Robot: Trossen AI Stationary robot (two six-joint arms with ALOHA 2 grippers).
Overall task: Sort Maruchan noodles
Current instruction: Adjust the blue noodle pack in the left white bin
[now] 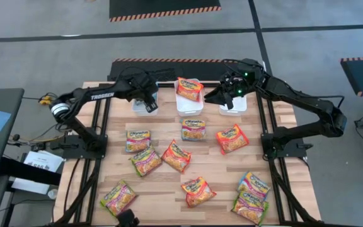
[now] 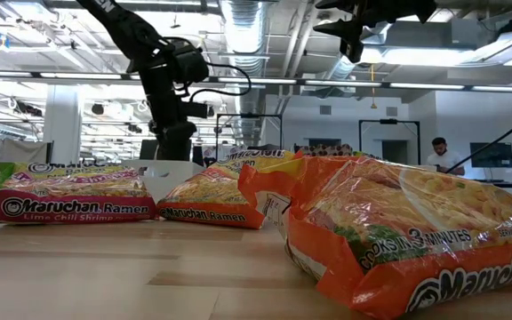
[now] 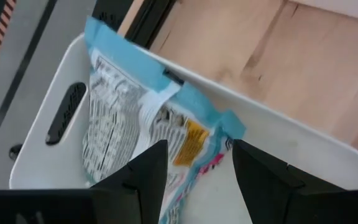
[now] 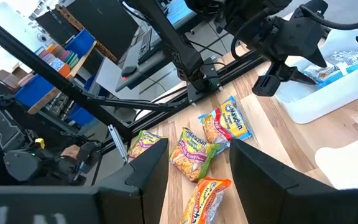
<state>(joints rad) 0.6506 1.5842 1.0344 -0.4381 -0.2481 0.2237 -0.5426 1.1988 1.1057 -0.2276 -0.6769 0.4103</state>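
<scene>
- You get even, bright overhead light on the table (image 1: 169,189); shadows soft and short.
- Low view: ceiling lights (image 2: 469,58) blow out at 1 o'clock; the near packet (image 2: 398,240) shows glare and blur.
- Left wrist view is slightly soft.

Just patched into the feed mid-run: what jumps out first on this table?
Bright ramen packets lie scattered over the wooden table, about ten still loose in front of three white bins at the far edge. The middle bin holds an orange packet. The left gripper hangs with jaws open over the left bin, where a blue packet lies, while the right gripper hovers open above the right one.
</scene>
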